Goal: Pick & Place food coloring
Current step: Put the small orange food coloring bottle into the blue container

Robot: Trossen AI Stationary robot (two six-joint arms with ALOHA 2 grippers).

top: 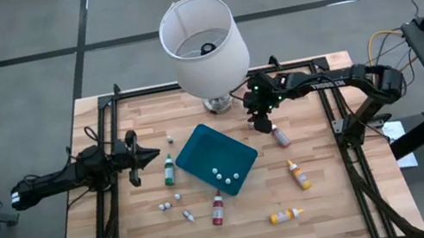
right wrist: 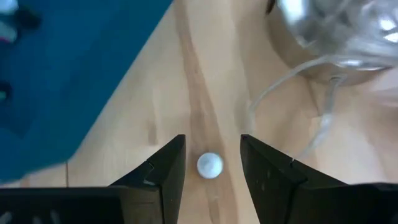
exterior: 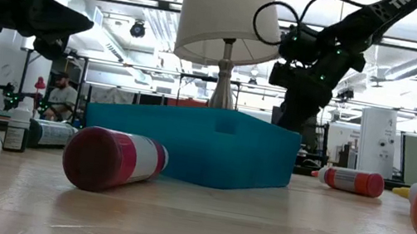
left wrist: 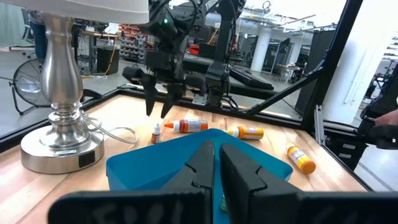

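The food coloring bottles lie on their sides on the wooden table around a teal tray (top: 215, 160). A green one (top: 169, 170) lies left of it and a red one (top: 218, 210) near its front. On its right are a red-and-white one (top: 280, 135), an orange one (top: 299, 174) and a yellow one (top: 286, 214). My right gripper (top: 261, 122) hangs open above the table between the tray's far corner and the lamp base. A small white-capped bottle stands on the wood below the gap between its fingers. My left gripper (top: 151, 155) waits shut at the left, pointing level toward the tray.
A white-shaded lamp (top: 203, 42) stands at the far middle; its metal base (left wrist: 59, 146) and cable (right wrist: 292, 81) lie close beside my right gripper. Several small white-capped bottles (top: 178, 198) are scattered on the near left, and four more are in the tray (top: 220, 173).
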